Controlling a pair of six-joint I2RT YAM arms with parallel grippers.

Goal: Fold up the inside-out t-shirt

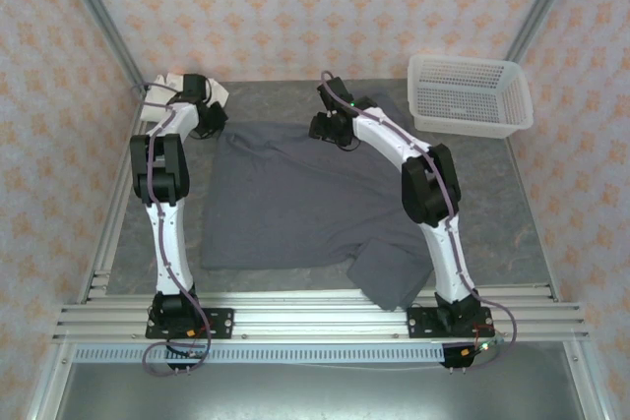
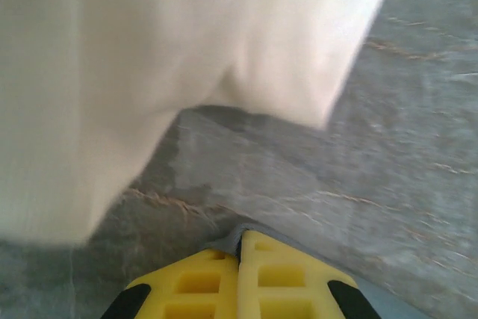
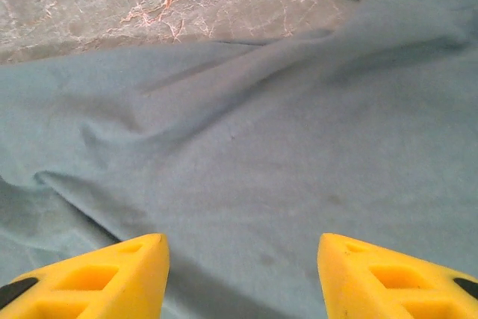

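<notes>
Flat on the tabletop (image 1: 532, 204), the inside-out t-shirt (image 1: 295, 204) awaits folding.
A cream garment (image 2: 149, 72) lies just beyond its far-left corner, where the left pincer (image 2: 240, 235) is pinched tight, apparently on the hem; over its far edge the right pincer (image 3: 240, 238) gapes wide and empty, likely poised for a matching grip.

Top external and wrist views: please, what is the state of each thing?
t-shirt: spread flat, not yet folded.
left gripper: shut on t-shirt edge.
right gripper: open above t-shirt.
basket: upright, empty.
white garment: bunched, far left corner.
</notes>
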